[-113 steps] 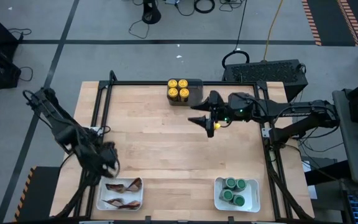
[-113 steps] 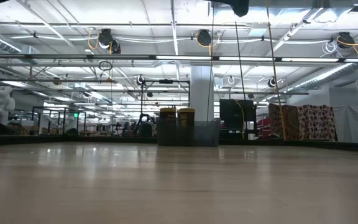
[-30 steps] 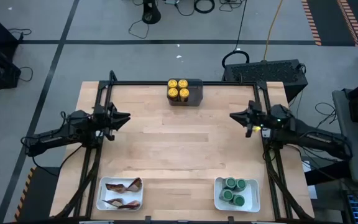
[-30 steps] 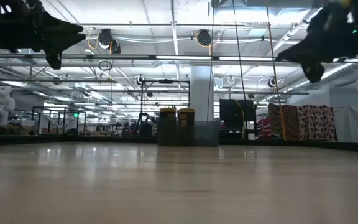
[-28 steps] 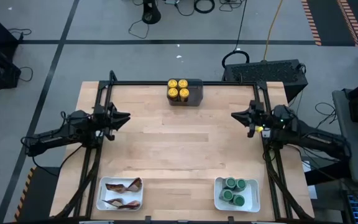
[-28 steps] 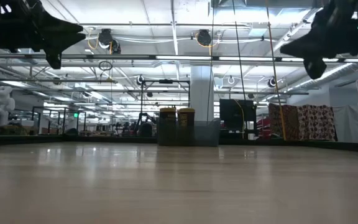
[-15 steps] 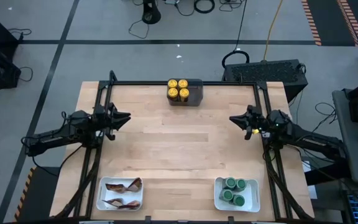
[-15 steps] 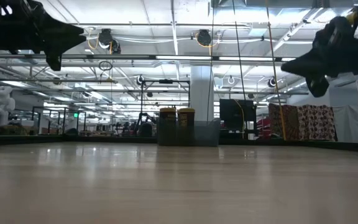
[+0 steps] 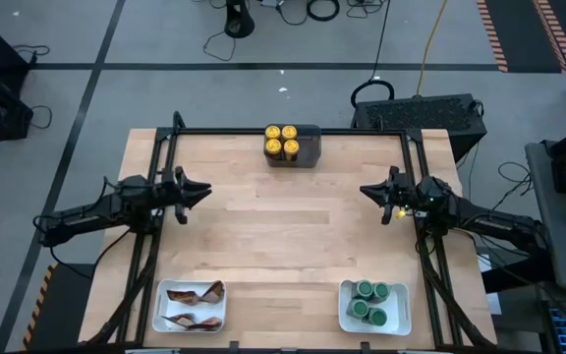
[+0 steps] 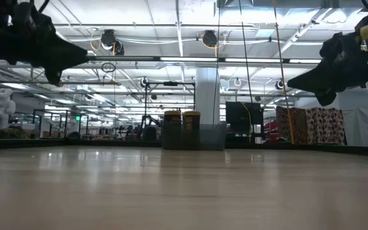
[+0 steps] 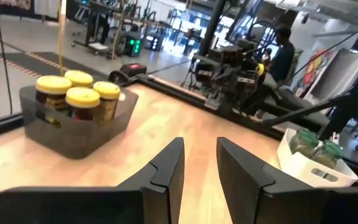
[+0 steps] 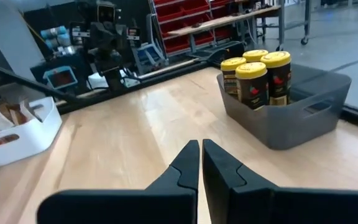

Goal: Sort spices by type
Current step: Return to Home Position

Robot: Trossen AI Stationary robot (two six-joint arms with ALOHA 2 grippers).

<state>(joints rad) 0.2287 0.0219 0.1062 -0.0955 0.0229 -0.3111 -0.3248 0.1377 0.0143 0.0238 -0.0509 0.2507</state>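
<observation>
well, both arms hang over the table's side edges, facing each other across the light wooden tabletop (image 9: 283,236). the left gripper (image 9: 204,189) holds nothing, its fingers parted by a small gap. the right gripper (image 9: 364,190) is empty too, fingers pressed nearly together. at the far edge, midway, a dark grey bin (image 9: 310,147) holds four yellow-lidded jars (image 9: 283,140). near the front left corner the left white tray (image 9: 159,311) holds the orange leaf-like packets (image 9: 195,293). the right white tray (image 9: 401,315) at the front right holds the green-lidded jars (image 9: 369,301). a black metal frame (image 9: 224,131) borders the table. around it lies grey floor with cables, and beyond that a big workshop hall with ceiling lights. a person (image 11: 284,53) stands past the far arm.
</observation>
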